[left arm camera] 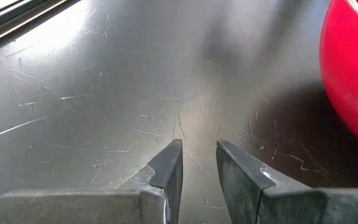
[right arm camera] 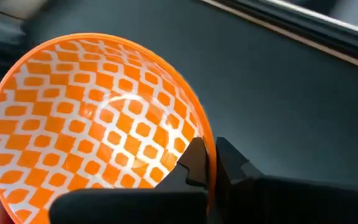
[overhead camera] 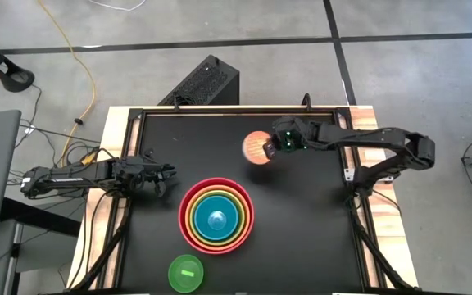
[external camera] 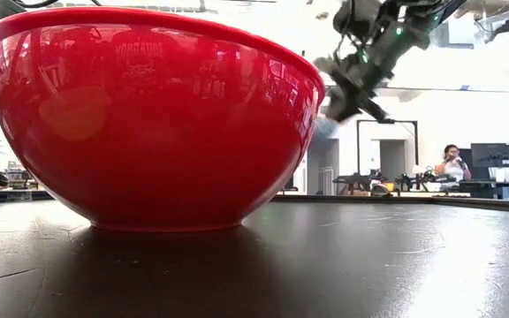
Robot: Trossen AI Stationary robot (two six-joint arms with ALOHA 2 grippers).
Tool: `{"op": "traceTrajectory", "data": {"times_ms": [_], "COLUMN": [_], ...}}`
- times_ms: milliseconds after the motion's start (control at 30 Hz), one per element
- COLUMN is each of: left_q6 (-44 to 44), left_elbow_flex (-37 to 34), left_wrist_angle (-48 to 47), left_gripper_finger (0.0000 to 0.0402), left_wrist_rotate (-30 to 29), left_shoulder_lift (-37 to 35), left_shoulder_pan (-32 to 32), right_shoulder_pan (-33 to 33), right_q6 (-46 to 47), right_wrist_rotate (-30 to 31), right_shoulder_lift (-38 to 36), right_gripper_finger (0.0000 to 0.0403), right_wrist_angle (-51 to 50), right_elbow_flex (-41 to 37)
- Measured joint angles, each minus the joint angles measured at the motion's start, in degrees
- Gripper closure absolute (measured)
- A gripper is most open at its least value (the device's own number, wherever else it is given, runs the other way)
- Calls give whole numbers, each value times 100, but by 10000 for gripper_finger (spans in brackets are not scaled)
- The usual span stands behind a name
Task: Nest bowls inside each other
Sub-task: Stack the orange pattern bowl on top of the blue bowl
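A stack of nested bowls stands on the black table near the middle front: a red outer bowl [overhead camera: 188, 233], then orange, lime and blue [overhead camera: 217, 220] ones. The red bowl [external camera: 148, 115] fills the left and middle of the low view. A small bright green bowl [overhead camera: 187, 273] sits alone near the front edge. My right gripper [overhead camera: 270, 147] is at the far right of centre, shut on a small orange-and-white patterned bowl [overhead camera: 256, 147]. My left gripper [overhead camera: 167, 174] waits left of the stack, open by a narrow gap [left arm camera: 199, 162], with nothing between its fingers. My right gripper pinches the patterned bowl's rim [right arm camera: 205, 144], with one finger [right arm camera: 193, 160] inside the bowl and the other [right arm camera: 230, 160] outside its wall. The fingers slant down from the table's right side. The bowl is tilted, its opening turned toward the wrist, and looks lifted off the table.
A raised frame [overhead camera: 220, 109] runs around the black table top. Bare table lies between the held bowl and the stack, and to the right of the stack. In the low view, people sit at desks [external camera: 453, 163] in the room beyond.
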Motion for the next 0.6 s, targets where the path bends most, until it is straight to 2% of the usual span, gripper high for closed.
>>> {"op": "traceTrajectory", "data": {"times_ms": [133,333,600], "left_q6": [2,2,0], "left_elbow_flex": [0,0,0], "left_wrist_angle": [0,0,-1], "left_gripper_finger": [315,315,315], "left_wrist_rotate": [0,1,0], "left_shoulder_lift": [0,0,0], "left_shoulder_pan": [-2,-2,-2], "right_shoulder_pan": [541,1397,2320], "right_q6": [34,-145,-807], "right_wrist_rotate": [-313,-309,-313], "right_shoulder_lift": [111,709,1885], "right_gripper_finger": [398,399,400], "right_wrist_angle": [702,702,-154], "right_elbow_flex": [254,1271,3114]}}
